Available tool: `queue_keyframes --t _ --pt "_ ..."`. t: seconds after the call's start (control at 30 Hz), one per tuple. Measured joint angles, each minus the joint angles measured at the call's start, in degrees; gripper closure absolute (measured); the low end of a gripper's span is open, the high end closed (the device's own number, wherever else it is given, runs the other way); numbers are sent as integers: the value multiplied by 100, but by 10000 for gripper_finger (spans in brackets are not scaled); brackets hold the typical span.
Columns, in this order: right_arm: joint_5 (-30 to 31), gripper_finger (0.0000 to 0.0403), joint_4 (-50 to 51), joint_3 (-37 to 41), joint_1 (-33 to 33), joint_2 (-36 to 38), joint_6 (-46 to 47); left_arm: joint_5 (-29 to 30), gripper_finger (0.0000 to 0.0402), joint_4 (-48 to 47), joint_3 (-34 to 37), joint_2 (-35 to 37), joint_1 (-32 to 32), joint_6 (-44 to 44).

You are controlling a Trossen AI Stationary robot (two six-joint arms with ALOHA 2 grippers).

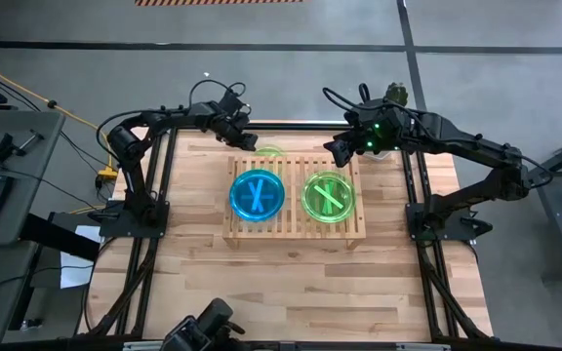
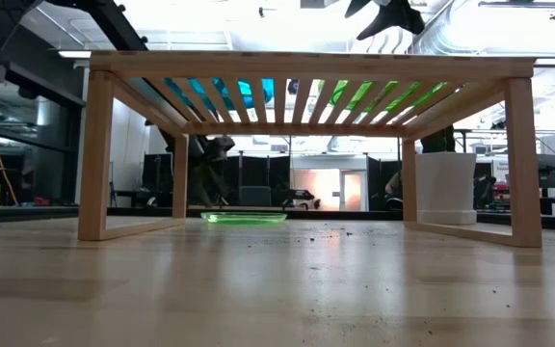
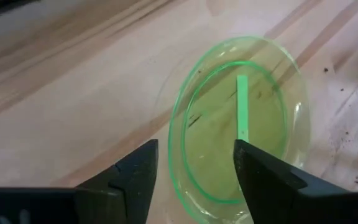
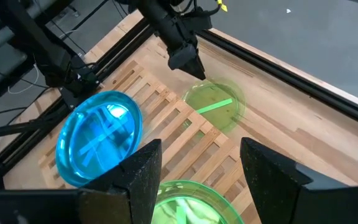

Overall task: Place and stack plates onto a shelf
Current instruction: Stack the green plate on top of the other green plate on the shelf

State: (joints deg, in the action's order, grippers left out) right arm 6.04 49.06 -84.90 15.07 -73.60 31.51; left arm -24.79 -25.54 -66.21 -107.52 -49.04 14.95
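Observation:
The wooden slat shelf [image 1: 294,232] stands mid-table. On it rest a stack of cyan-blue plates [image 1: 258,194] on the left and a stack of lime green plates [image 1: 329,197] on the right. A single green plate [image 1: 269,153] lies flat on the tabletop just behind the shelf; it also shows in the left wrist view [image 3: 241,118] and in the low view [image 2: 244,218]. My left gripper [image 3: 196,168] is open and hovers over this plate's rim, its fingers apart above it. My right gripper [image 4: 201,168] is open and empty above the shelf's far right part, near the green stack [image 4: 185,202].
A white pot [image 2: 446,188] stands on the table behind the shelf's right end. The arms' dark frame rails [image 1: 154,195] run along the table's left and right sides. Bare tabletop [image 1: 291,292] lies in front of the shelf.

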Motion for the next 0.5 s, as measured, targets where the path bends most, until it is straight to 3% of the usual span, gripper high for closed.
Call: queue_keyframes --t 0.5 --pt "-7 202 0 0 -2 0 78 14 204 332 70 -381 263 357"
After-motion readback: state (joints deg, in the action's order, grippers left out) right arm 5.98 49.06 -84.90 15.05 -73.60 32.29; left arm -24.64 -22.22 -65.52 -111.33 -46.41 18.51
